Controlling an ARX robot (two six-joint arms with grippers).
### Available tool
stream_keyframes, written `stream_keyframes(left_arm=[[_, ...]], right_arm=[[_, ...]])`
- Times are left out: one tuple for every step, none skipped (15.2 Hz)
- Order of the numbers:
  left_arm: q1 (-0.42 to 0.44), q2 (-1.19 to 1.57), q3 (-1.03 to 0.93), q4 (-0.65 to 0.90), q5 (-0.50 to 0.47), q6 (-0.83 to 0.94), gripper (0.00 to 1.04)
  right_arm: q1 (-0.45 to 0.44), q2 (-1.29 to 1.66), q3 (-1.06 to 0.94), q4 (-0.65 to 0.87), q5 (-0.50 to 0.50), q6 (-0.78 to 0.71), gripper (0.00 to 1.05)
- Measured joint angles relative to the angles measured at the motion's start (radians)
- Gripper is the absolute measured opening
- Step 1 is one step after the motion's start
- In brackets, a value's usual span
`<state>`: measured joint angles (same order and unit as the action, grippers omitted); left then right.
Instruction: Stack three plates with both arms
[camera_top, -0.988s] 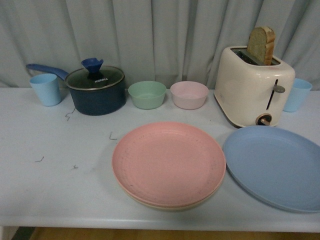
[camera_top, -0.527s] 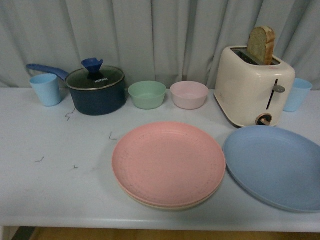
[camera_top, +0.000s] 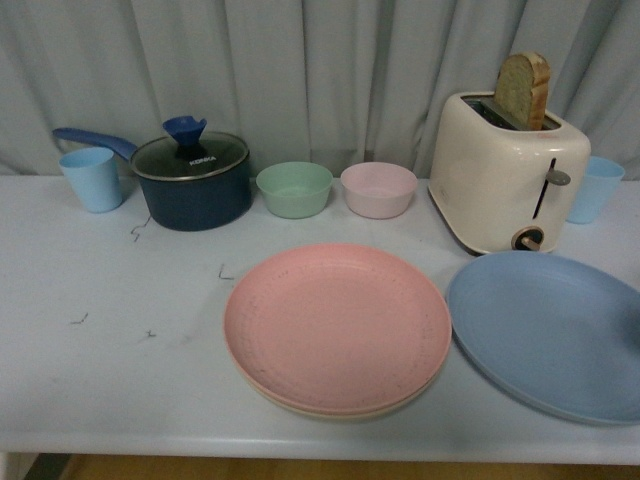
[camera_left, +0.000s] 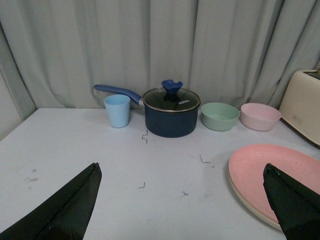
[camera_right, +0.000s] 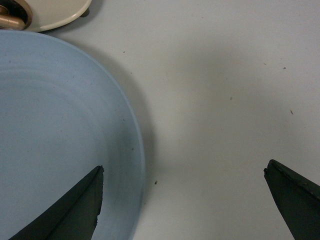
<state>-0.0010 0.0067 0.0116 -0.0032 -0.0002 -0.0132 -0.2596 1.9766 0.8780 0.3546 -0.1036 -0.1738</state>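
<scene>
The pink plate lies on the beige plate, whose rim shows under it, at the table's front middle. The blue plate lies alone to their right, in front of the toaster. Neither gripper shows clearly in the front view. My left gripper is open and empty above the bare table, with the pink plate and the beige rim by one finger. My right gripper is open and empty above the blue plate's edge, with the rim lying between its fingers.
Along the back stand a light blue cup, a dark blue lidded pot, a green bowl, a pink bowl, a cream toaster with bread, and a second blue cup. A grey curtain hangs behind.
The plates have not moved. A faint dark shade has appeared at the right edge of the front view, over the blue plate.
</scene>
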Motion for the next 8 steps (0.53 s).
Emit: stream_keyframes(left_arm=[[0.000, 0.000, 0.000, 0.000, 0.000, 0.000, 0.98], [0.000, 0.000, 0.000, 0.000, 0.000, 0.000, 0.98], [0.000, 0.000, 0.000, 0.000, 0.000, 0.000, 0.98], [0.000, 0.000, 0.000, 0.000, 0.000, 0.000, 0.98], [0.000, 0.000, 0.000, 0.000, 0.000, 0.000, 0.98], [0.000, 0.000, 0.000, 0.000, 0.000, 0.000, 0.98], [0.000, 0.000, 0.000, 0.000, 0.000, 0.000, 0.98], [0.000, 0.000, 0.000, 0.000, 0.000, 0.000, 0.98]], right_arm=[[0.006, 0.021, 0.013, 0.006, 0.000, 0.000, 0.98], [0.016, 0.042, 0.026, 0.020, 0.001, 0.000, 0.98], [0.024, 0.067, 0.041, 0.021, 0.011, 0.000, 0.98], [0.031, 0.097, 0.060, 0.027, 0.014, 0.005, 0.98], [0.039, 0.115, 0.066, 0.030, 0.016, 0.013, 0.98], [0.052, 0.135, 0.068, 0.041, 0.023, 0.024, 0.98], [0.059, 0.151, 0.072, 0.044, 0.038, 0.029, 0.98], [0.072, 0.178, 0.079, 0.051, 0.061, 0.047, 0.88]])
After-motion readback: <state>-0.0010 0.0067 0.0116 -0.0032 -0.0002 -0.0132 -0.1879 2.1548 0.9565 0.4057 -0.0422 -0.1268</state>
